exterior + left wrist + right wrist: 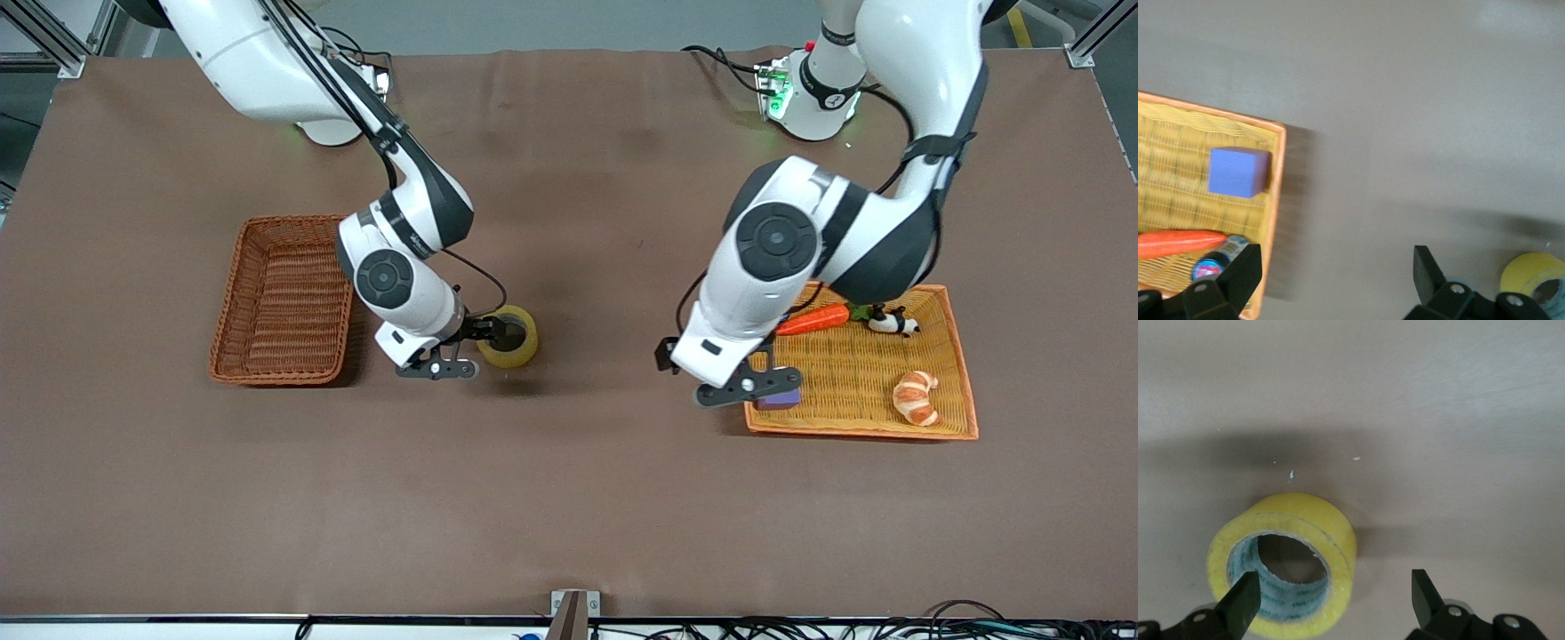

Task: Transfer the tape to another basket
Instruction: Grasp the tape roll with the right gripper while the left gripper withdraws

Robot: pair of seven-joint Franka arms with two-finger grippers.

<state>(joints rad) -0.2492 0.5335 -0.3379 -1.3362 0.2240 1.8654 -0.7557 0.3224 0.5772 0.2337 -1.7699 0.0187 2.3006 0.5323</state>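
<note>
tape [509, 337]: lies flat on the bare desk [569, 498], hole up. Between the two baskets, much closer to the dark one. Not in either.
basket [283, 300]: dark reddish wicker, deep, raised sides, toward the right arm's end of the desk from the tape. Looks empty.
right gripper [476, 342]: low at the tape, on its basket-side edge. Jaws apart. In the right wrist view one fingertip [1245, 600] sits at the rim, overlapping the core; the other [1425, 593] is outside the roll over bare desk. So the jaws straddle one wall of the ring, not clamped yet.
left gripper [754, 384]: hangs over the tape-side edge of the orange tray [965, 391], moving. Jaws apart, holding nothing.
tray contents: purple cube [1239, 172] in the corner nearest the tape, carrot [813, 320], small black-and-white toy [892, 322], croissant [916, 397]. Not part of this job.
handling (judgement): light, stiff ring on a hard core, won't crush. Outer film is smooth, likely slippery. A one-wall pinch lets it swing or tilt when lifted.
where to grip (judgement): one pad inside the core, one on the outer face, seated low on the wall. Current jaw line fits that.
step (judgement): pre-grasp, close next.
risk (judgement): the lift must clear the raised basket side; a loose pinch could drop the roll.
</note>
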